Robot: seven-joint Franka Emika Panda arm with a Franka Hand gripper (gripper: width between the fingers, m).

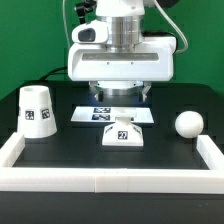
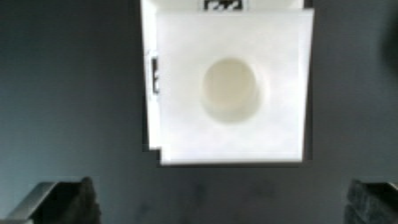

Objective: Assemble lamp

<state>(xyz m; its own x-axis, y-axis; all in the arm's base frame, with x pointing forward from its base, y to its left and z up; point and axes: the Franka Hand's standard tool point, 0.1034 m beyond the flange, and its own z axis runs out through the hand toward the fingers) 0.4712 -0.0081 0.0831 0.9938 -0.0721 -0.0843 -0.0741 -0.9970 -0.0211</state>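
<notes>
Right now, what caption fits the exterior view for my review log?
Open gripper hangs above the base; shade at the exterior view's left, bulb at its right.

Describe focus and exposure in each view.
Exterior view: fairly sharp and evenly lit, the shade, base and bulb bright against the black table. Wrist view: blurred, the base washed out to nearly flat white, its tag smeared at the frame edge.
</notes>
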